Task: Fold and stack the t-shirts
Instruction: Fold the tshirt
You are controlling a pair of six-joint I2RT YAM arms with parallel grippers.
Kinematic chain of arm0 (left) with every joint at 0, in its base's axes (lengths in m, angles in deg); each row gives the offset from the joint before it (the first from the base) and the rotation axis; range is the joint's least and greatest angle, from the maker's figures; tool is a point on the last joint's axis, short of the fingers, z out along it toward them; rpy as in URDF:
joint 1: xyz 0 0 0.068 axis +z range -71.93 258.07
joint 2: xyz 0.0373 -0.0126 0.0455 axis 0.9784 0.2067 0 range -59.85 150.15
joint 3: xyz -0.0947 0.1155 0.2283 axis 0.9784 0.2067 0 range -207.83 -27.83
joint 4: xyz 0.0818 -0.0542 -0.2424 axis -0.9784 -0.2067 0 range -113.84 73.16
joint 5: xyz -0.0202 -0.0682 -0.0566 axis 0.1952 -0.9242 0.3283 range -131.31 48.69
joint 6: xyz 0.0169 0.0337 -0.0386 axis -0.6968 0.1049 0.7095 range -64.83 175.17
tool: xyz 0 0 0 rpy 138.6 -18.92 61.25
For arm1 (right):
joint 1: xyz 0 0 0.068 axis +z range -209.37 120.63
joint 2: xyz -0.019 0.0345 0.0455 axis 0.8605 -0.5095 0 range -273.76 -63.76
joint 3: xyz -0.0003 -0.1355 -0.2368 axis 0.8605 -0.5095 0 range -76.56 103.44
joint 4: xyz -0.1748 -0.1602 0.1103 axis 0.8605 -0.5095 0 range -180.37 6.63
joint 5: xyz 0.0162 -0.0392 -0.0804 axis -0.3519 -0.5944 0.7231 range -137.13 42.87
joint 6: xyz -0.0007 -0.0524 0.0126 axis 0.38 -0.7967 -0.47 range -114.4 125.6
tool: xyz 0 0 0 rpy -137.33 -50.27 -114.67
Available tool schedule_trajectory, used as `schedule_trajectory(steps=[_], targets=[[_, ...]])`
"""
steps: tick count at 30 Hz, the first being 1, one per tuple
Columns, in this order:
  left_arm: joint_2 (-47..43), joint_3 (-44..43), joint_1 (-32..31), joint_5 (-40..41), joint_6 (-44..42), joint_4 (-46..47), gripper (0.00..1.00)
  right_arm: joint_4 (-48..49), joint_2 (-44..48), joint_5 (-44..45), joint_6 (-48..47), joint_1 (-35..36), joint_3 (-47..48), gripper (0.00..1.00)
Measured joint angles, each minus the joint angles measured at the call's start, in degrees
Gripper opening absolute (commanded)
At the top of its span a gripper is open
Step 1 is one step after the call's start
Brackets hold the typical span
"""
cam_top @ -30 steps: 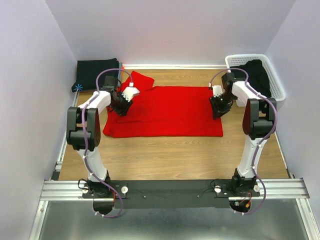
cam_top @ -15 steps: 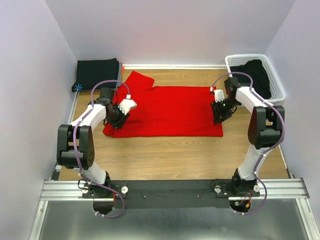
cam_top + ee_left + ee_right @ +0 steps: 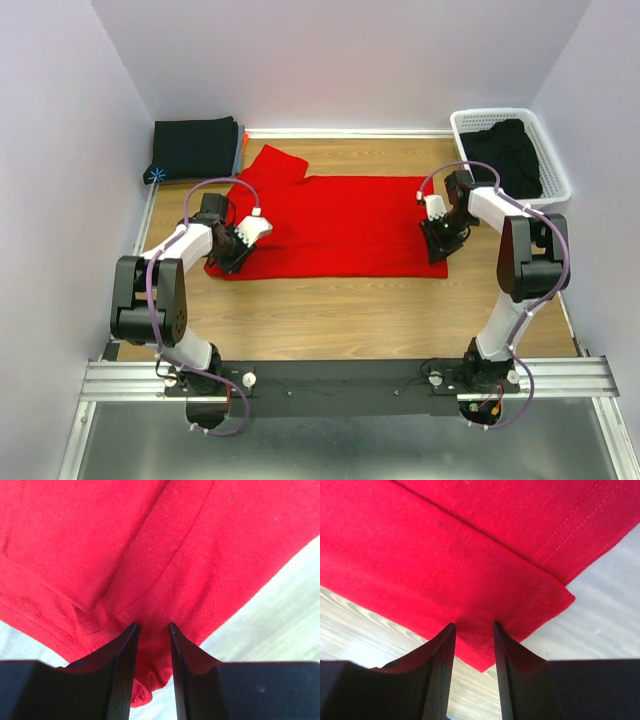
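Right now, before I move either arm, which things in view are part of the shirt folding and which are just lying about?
Part of the job:
red t-shirt, spread on the table
folded black pile, far left corner
black cloth heaped in the white basket

Lying about:
white basket itself
small blue item by the folded black pile, too small to identify

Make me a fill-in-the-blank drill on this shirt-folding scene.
The spread shirt is ___.
The basket holds ___ cloth.
The right gripper is at that shirt's near right ___.
The folded shirt lies in the far ___ corner.
Missing: red; black; corner; left.
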Motion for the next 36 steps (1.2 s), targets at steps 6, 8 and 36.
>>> schedule_trajectory(steps=[6, 8, 36], targets=[[-2.9, 1.8, 0.0, 0.1, -1.1, -5.1, 0.41, -2.6, 2.6, 2.4, -2.4, 0.1, -2.5, 0.44], [-2.9, 1.2, 0.0, 0.1, -1.6, -7.2, 0.44, -4.3, 3.0, 3.0, -2.8, 0.1, -2.0, 0.45], [35.8, -64.1, 0.0, -9.5, 15.7, -3.1, 0.5, 1.6, -33.0, 3.9, 9.5, 0.1, 55.2, 0.5]])
